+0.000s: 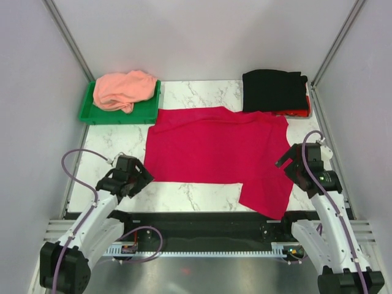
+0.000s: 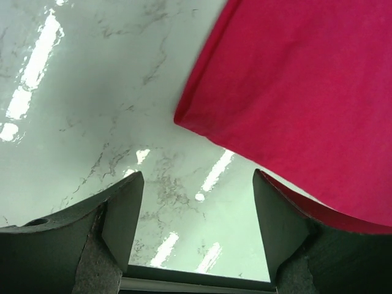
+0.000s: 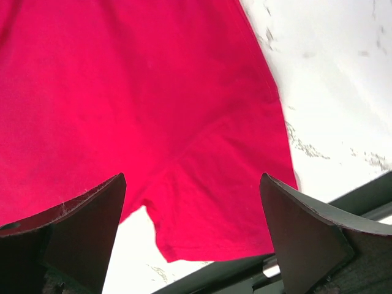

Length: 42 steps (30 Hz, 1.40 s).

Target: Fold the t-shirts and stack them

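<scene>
Your left gripper [image 1: 146, 178] has its jaws apart with nothing between them. It hangs over bare marble table [image 1: 202, 92], just beside the near left corner of the red t-shirt [image 1: 214, 147]. Your right gripper [image 1: 285, 163] stands with its jaws spread wide and grips nothing. It sits above the near right part of the same shirt, where one sleeve runs toward the table's front edge.

That red t-shirt lies spread flat across the middle of the table, between the two arms.

Look farther out to the far left corner, where a green tray [image 1: 116, 117] holds the pink t-shirt [image 1: 122, 89], bunched in a loose heap and spilling a little over the rim. At the far right corner the black t-shirt [image 1: 274, 90] lies folded in a squarish pile. A thin red strip shows under its near right edge, and you cannot tell what that is.

Only the top camera shows you the tray and both far shirts. Your left wrist camera gives you the red shirt's corner lying flat ahead of the fingers and bright streaks of light on the marble. Your right wrist camera gives you the sleeve seam and its hem, ending close to the dark rail at the table's edge.
</scene>
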### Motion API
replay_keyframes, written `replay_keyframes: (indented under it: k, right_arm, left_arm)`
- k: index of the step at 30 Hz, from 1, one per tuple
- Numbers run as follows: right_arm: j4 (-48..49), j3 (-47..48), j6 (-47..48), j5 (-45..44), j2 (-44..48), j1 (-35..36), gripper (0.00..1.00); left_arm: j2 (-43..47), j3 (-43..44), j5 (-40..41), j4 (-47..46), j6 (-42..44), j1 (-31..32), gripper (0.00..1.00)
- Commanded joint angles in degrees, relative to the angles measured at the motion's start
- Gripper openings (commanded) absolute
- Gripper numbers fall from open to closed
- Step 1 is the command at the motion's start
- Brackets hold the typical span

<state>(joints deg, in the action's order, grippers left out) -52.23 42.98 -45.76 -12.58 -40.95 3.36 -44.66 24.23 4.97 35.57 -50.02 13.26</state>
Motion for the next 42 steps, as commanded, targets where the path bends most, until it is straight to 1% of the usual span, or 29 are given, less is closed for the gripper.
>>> replay_keyframes:
  k: [1, 4, 5, 7, 8, 9, 11, 12, 13, 14, 15, 16, 17, 18, 20, 23, 28, 30, 34, 35, 36, 37, 38, 39, 41, 42]
  right_arm:
    - [-3.1, -3.2, -3.2, 0.5, -1.8, -0.2, 0.98]
    - [-0.3, -7.3, -4.4, 1.8, -0.6, 0.0, 0.98]
    - [0.2, -8.7, -4.4, 1.9, -0.5, 0.0, 0.98]
    - [1.0, -9.1, -4.2, 1.9, -1.3, 0.0, 0.97]
    - [1.1, -8.9, -4.2, 1.7, -1.8, -0.1, 0.97]
    - [1.0, -8.9, -4.1, 1.3, -2.0, 0.0, 0.97]
    - [1.3, -9.3, -4.2, 0.6, -2.3, 0.2, 0.96]
    - [1.7, -9.6, -4.3, 0.4, -3.4, 0.2, 0.95]
    - [2.2, -9.8, -4.4, 0.6, -4.6, 0.4, 0.95]
    - [2.7, -9.8, -4.9, 0.6, -5.9, 1.8, 0.94]
    - [3.0, -9.6, -5.7, 0.1, -8.9, 3.0, 0.94]
    - [3.4, -9.2, -6.3, -1.2, -10.5, 4.5, 0.95]
    - [3.6, -8.8, -7.1, -1.5, -12.0, 7.2, 0.95]
    - [4.0, -8.7, -8.5, -1.8, -14.7, 8.5, 0.95]
    - [6.9, -9.9, -9.7, -1.1, -16.8, 11.2, 0.94]
    - [13.2, -12.1, -9.3, 2.3, -21.6, 12.3, 0.93]
    - [20.0, -10.4, -5.1, 1.1, -32.0, 12.6, 0.93]
    - [21.6, -7.3, -3.9, 0.3, -36.5, 12.6, 0.93]
    - [24.5, 1.6, 1.4, -0.4, -44.6, 12.6, 0.93]
    - [24.6, 6.5, 4.2, -0.3, -46.4, 12.6, 0.93]
    - [24.3, 9.3, 5.2, -0.3, -49.8, 12.6, 0.93]
    - [22.2, 12.1, 5.9, -0.2, -51.2, 12.6, 0.93]
    - [21.0, 16.7, 6.5, 0.1, -52.3, 12.6, 0.93]
    - [20.1, 18.1, 6.8, 0.4, -52.8, 12.6, 0.93]
    - [18.9, 18.6, 7.1, 0.9, -51.5, 12.5, 0.93]
    - [18.9, 18.2, 8.4, 0.9, -49.1, 12.6, 0.93]
  left_arm:
    - [-1.6, -1.4, 3.9, -3.7, -4.7, -0.1, 0.79]
    - [-4.3, -2.3, 4.7, -7.4, -4.5, -0.1, 0.75]
    - [-5.2, -2.3, 4.9, -10.0, -4.2, -0.1, 0.72]
    - [-8.5, -2.1, 5.2, -11.8, -4.0, -0.1, 0.68]
    - [-9.7, -2.1, 5.2, -12.9, -4.0, -0.1, 0.65]
    - [-10.6, -2.0, 4.9, -14.8, -4.0, -0.1, 0.57]
    - [-12.5, -2.7, 4.7, -17.2, -3.9, -0.1, 0.51]
    - [-13.1, -3.4, 5.3, -19.9, -3.9, -0.1, 0.42]
    - [-14.0, -3.1, 5.0, -20.7, -4.3, -0.2, 0.37]
    - [-15.6, -2.7, 4.8, -21.7, -3.6, -0.2, 0.27]
    - [-16.7, -1.4, 5.0, -22.6, -3.6, -0.2, 0.12]
    - [-17.5, -0.4, 5.1, -22.5, -3.3, -0.2, 0.05]
    - [-18.3, 0.5, 5.2, -22.5, -2.8, -0.2, 0.02]
    - [-19.5, 2.1, 5.6, -22.5, -2.5, -0.2, 0.02]
    - [-20.5, 3.7, 5.9, -22.6, -1.9, -0.2, 0.02]
    - [-23.3, 5.8, 5.5, -22.7, -0.9, -0.5, 0.02]
    - [-24.7, 5.0, 4.9, -24.0, 0.2, -1.4, 0.02]
    - [-24.4, 3.9, 4.3, -24.9, 0.5, -2.5, 0.02]
    - [-24.1, 3.4, 2.9, -25.5, 1.5, -5.2, 0.02]
    - [-24.0, 3.4, 2.4, -25.6, 1.9, -5.7, 0.02]
    - [-24.0, 3.6, 1.8, -25.6, 2.1, -6.5, 0.02]
    - [-23.9, 3.7, 1.5, -25.6, 2.2, -6.8, 0.02]
    - [-24.0, 3.9, 1.3, -25.6, 2.6, -7.1, 0.02]
    - [-23.8, 4.2, 0.7, -25.5, 2.9, -7.3, 0.02]
    - [-23.6, 4.4, 0.3, -25.4, 3.0, -7.4, 0.02]
    - [-23.3, 4.4, -0.4, -25.5, 3.0, -7.4, 0.02]
